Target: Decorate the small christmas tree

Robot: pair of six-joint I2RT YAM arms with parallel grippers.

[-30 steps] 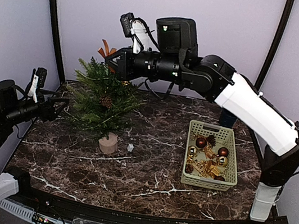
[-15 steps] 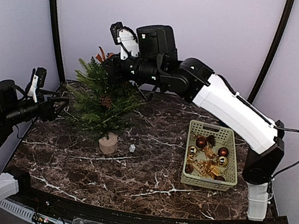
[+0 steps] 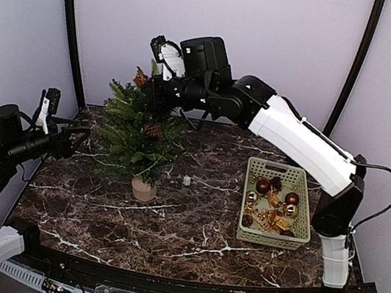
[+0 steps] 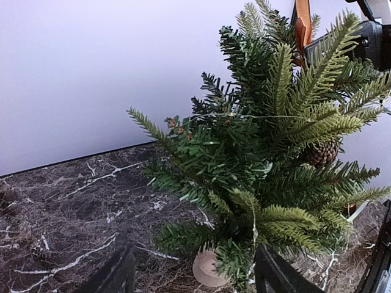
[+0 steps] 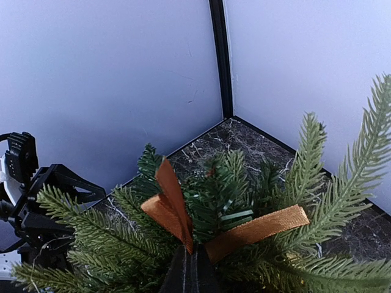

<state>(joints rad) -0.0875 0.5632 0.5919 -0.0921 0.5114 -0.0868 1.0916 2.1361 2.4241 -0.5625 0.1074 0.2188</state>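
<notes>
Well, the small christmas tree (image 3: 137, 137), back left on the table (image 3: 188, 238), wears a pine cone (image 3: 155, 130), the right gripper (image 3: 151, 86) seems pinched on an orange bow (image 5: 174, 210) at its top, the left gripper (image 3: 76, 137) gapes empty nearby, and baubles (image 3: 263, 186) wait in the basket (image 3: 273, 241).

small christmas tree (image 3: 136, 137): bushy green fir in a beige round pot (image 3: 143, 189), at 10 o'clock on the table (image 3: 189, 231). Standing, tip leans slightly toward 11. Pine cone (image 3: 155, 130) mid-branches, orange ribbon (image 3: 141, 77) at tip.
</notes>
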